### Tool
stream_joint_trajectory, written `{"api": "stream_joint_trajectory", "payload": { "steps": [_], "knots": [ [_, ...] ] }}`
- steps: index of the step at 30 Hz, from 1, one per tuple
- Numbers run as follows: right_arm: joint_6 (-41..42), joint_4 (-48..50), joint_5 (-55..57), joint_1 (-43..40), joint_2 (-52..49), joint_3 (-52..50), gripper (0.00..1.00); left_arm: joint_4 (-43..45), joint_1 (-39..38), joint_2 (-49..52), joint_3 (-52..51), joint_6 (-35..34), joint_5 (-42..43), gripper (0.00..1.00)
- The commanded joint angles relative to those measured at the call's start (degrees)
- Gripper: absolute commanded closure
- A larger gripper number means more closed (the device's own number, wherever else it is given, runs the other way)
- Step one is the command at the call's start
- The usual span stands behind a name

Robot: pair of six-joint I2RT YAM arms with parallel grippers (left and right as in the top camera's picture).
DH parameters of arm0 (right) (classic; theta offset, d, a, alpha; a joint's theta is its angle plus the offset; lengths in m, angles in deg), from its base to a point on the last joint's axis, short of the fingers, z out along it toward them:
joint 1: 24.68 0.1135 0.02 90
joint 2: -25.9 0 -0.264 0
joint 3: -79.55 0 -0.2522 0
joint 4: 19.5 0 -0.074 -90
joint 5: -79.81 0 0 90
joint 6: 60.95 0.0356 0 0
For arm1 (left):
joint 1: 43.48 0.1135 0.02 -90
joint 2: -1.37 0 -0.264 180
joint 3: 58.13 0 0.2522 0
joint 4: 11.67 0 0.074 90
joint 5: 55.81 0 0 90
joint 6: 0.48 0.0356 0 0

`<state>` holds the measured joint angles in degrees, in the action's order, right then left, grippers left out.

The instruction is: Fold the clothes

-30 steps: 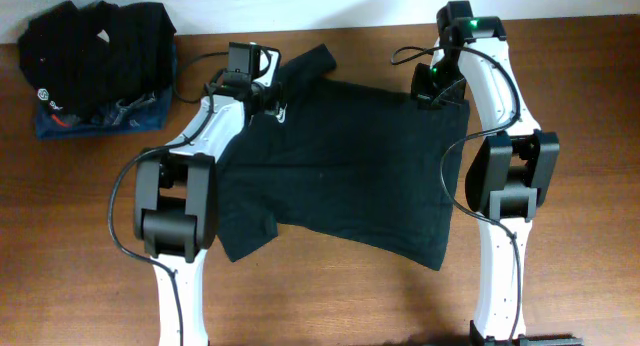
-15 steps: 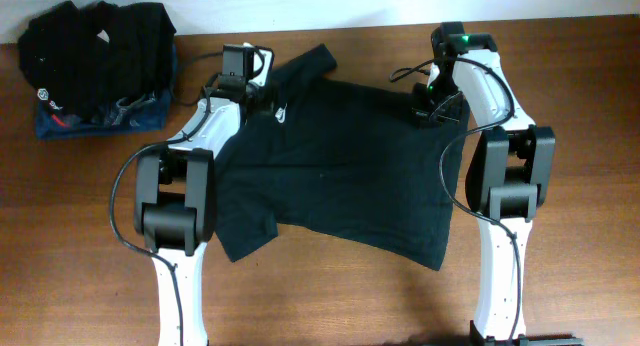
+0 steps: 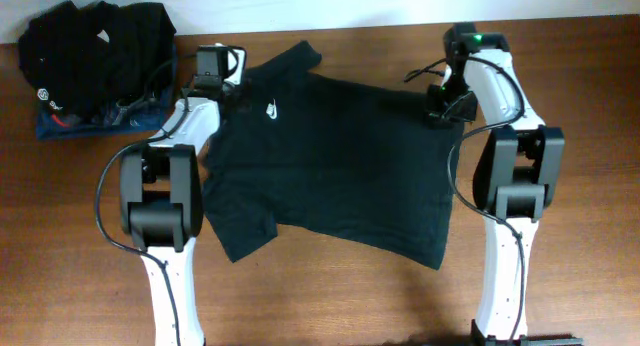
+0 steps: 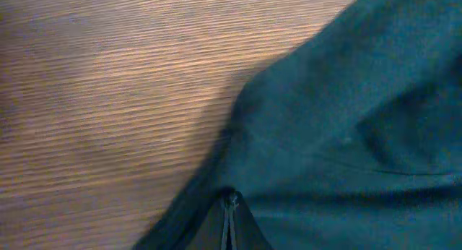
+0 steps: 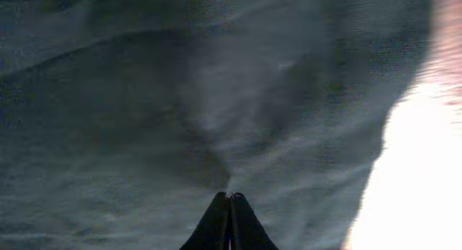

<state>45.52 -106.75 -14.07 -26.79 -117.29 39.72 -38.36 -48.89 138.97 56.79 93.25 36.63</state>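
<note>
Wooden table (image 3: 330, 296) bears a black polo shirt (image 3: 340, 176) spread flat between our arms, left gripper (image 4: 229, 207) and right gripper (image 5: 229, 199) each clamped on its far edge; we judge an even, taut lift together will fold it cleanly.

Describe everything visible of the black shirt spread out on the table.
The black shirt lies spread on the wooden table, neck end toward the left arm, hem toward the right. Soft, slightly wrinkled knit; small white logo on the chest; both short sleeves splayed out. The left gripper and right gripper each pinch its fabric, jaws shut.
</note>
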Motion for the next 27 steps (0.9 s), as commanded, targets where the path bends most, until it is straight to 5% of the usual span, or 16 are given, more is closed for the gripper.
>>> {"api": "stream_joint_trajectory", "payload": {
  "steps": [1,8,9,11,12,17,21,27],
  "knots": [
    [0.02,-0.17,1.20,-1.49,1.16,-0.42,0.95,-0.57,2.03,2.49,0.24,1.14,-2.49,0.90],
    [0.02,1.03,4.70,-1.73,1.16,-0.42,0.95,0.26,2.32,2.49,0.26,2.67,-4.02,0.80],
    [0.00,1.27,4.81,-1.75,1.16,-0.42,0.95,0.26,2.32,2.49,0.26,2.67,-4.22,0.50],
    [0.02,1.99,4.59,-1.73,1.16,-0.39,0.96,0.20,2.32,2.12,0.26,2.67,-4.22,0.05],
    [0.02,2.19,4.59,-1.73,1.20,-0.33,0.96,0.04,2.32,1.75,0.26,2.67,-4.22,0.01],
    [0.04,-0.57,4.59,-1.99,3.06,5.64,0.96,-4.26,2.32,-5.03,2.08,2.64,-4.20,0.01],
    [0.04,-11.06,4.59,-2.14,5.11,18.10,0.85,-13.00,2.19,-16.06,3.67,2.62,-4.17,0.01],
    [-3.67,-23.87,-2.86,-0.76,9.42,27.76,0.96,-36.20,-0.94,-31.87,3.67,2.60,-3.74,0.03]
  ]
}}
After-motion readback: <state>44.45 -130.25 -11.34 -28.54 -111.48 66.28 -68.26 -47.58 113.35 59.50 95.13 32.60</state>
